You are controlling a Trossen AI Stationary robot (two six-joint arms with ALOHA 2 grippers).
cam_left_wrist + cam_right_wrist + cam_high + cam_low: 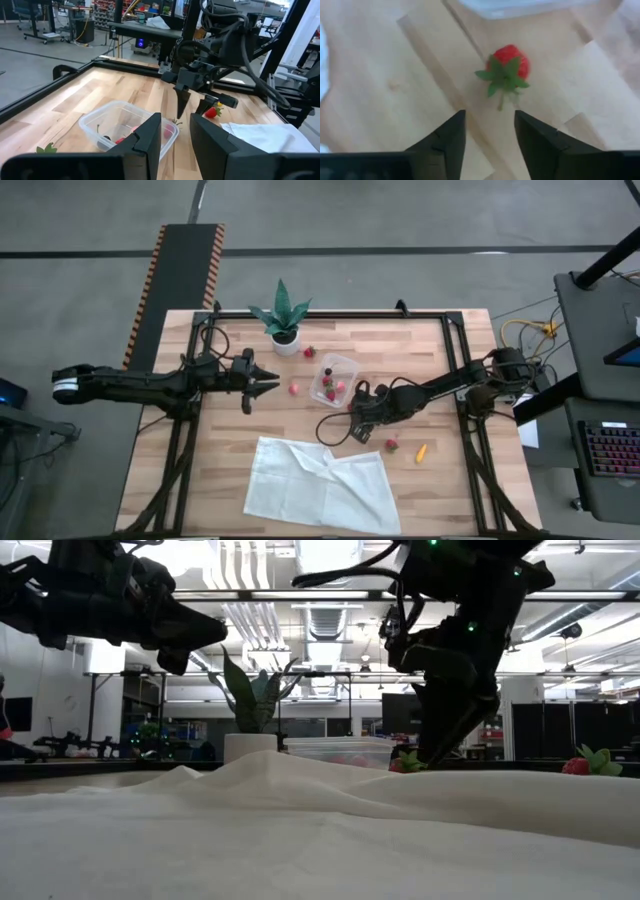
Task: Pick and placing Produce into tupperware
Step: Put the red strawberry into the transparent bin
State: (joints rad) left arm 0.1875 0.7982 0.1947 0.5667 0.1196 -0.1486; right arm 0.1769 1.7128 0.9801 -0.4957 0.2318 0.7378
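Observation:
The clear tupperware (pixel 334 377) stands mid-table and holds red pieces and a dark berry (pixel 327 372). My right gripper (pixel 358 410) is open and points down just right of it. One strawberry (pixel 507 64) lies on the wood ahead of its fingertips (pixel 490 127), close to the tupperware's wall (pixel 535 5). Loose strawberries (pixel 392 444) lie at the pot (pixel 309 352), left of the tupperware (pixel 294 388) and near the cloth. An orange piece (pixel 421 452) lies beside that last one. My left gripper (pixel 262 383) waits open above the table, left of the tupperware (pixel 127 125).
A potted green plant (pixel 283 325) stands at the far edge behind the tupperware. A rumpled white cloth (pixel 320 485) covers the near middle and fills the foreground of the low view (pixel 320 830). Bare wood (pixel 190 470) lies to the near left. The table's black frame (pixel 330 313) rims it.

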